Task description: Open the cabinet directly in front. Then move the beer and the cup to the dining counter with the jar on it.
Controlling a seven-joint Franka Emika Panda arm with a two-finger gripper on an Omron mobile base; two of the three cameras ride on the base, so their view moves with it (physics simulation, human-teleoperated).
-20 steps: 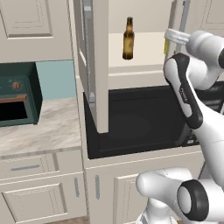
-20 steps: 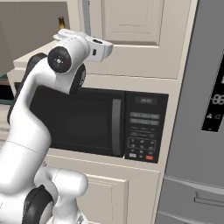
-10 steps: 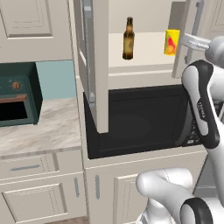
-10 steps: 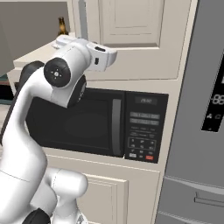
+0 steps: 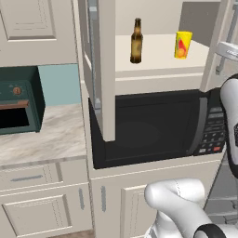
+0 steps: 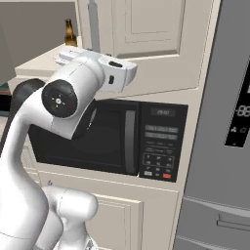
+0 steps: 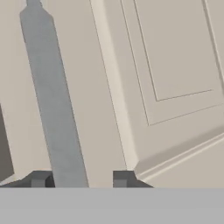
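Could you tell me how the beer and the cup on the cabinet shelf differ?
The beer is a slim, dark brown, long-necked bottle; the cup is short, bright yellow and tapered. The beer stands taller and farther left than the cup. Both stand upright on the open cabinet's shelf.

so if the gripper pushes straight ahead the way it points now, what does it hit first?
Most likely the long grey bar handle of the cream raised-panel cabinet door; it runs up between the open jaws of the gripper. Depth is unclear.
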